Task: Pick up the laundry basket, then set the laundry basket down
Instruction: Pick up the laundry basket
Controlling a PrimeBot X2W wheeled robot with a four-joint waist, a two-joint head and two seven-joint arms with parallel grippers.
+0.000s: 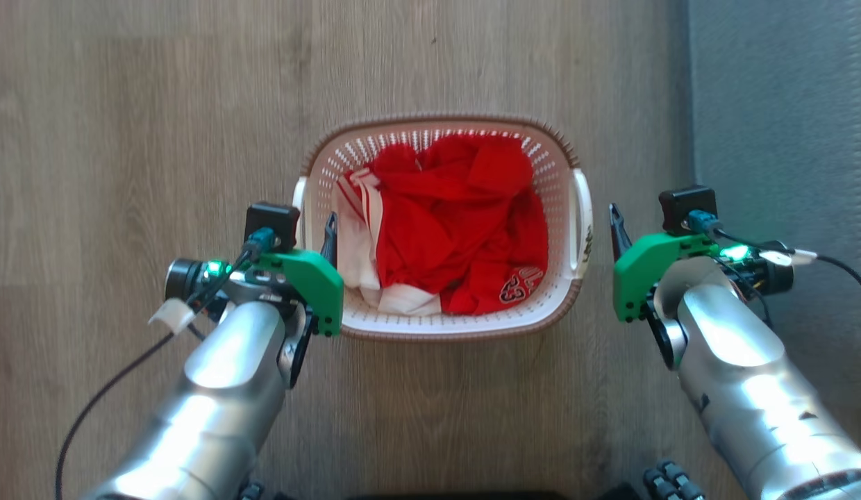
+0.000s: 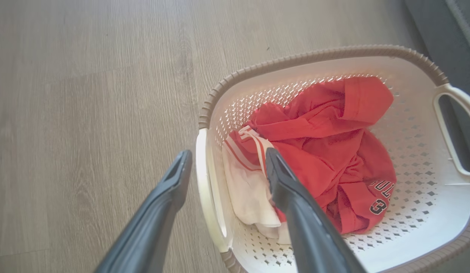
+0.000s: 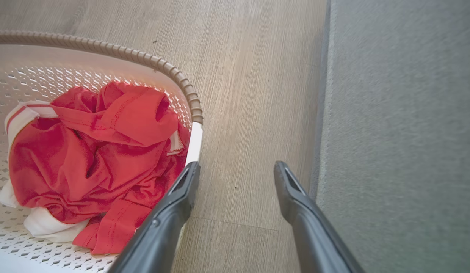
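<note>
Basket: the basket (image 1: 437, 121) sits flat on the wood floor (image 1: 160, 104), square between the two arms. Its right side is near the edge of what looks like a grey sofa (image 1: 784, 104), with a strip of bare floor between them.
Load: red and white clothes (image 1: 458, 215) are bunched up inside, all below the brown rim. There's a dark printed number on the red cloth at the near right corner of the basket.
Left tool: the left tool (image 2: 227, 154) is spread wide and released, with nothing in it. It stands astride the left handle (image 2: 208, 197). The outer finger (image 2: 159, 204) is over the floor and the inner finger (image 2: 295, 212) is over the white cloth inside the basket. I can't tell whether either finger touches the handle.
Right tool: the right tool (image 3: 237, 167) is also wide open and empty. It hangs just beside the right handle (image 1: 582, 208), outside the basket, over the strip of floor between basket and sofa. From the head there's a clear gap between its inner finger and the handle.
Arms: two silver forearms (image 1: 222, 375) come in from the near side, one on each flank of the basket. Each has a green mount behind its tool and a green light lit at the wrist.
</note>
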